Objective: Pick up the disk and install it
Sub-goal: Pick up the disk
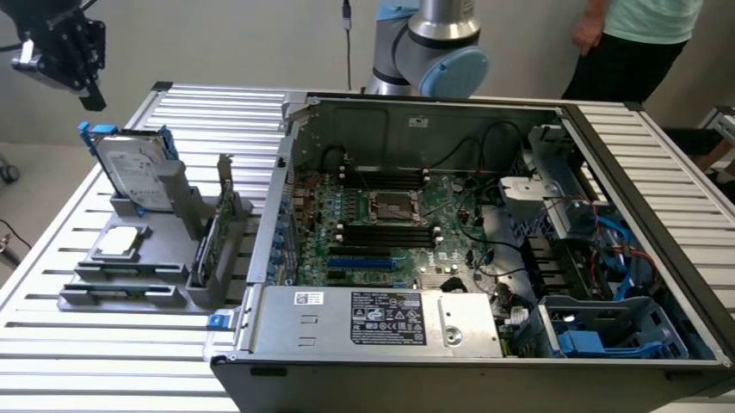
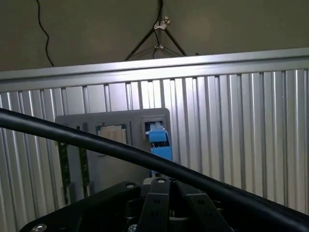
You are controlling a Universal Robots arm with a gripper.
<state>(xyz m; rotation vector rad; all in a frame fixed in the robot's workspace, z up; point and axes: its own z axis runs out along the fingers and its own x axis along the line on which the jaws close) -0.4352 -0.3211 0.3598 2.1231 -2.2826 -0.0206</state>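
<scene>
The disk (image 1: 132, 169) stands upright on its edge in a grey holder (image 1: 155, 258) on the slatted table, at the exterior view's left. Its silver face with a white label is framed by a blue carrier. My black gripper (image 1: 83, 86) hangs in the air above it and a little further towards the exterior view's left, apart from it and holding nothing. In the wrist view the disk (image 2: 159, 141) appears edge-on as a blue strip in the grey holder (image 2: 111, 166), beyond my gripper (image 2: 166, 195). A black cable (image 2: 96, 142) crosses in front.
The same holder carries a small square silver chip (image 1: 122, 242) and an upright green circuit card (image 1: 210, 245). An open computer case (image 1: 483, 232) with motherboard, cables and blue drive bays (image 1: 603, 331) fills the exterior view's right. A person (image 1: 638, 43) stands behind the table.
</scene>
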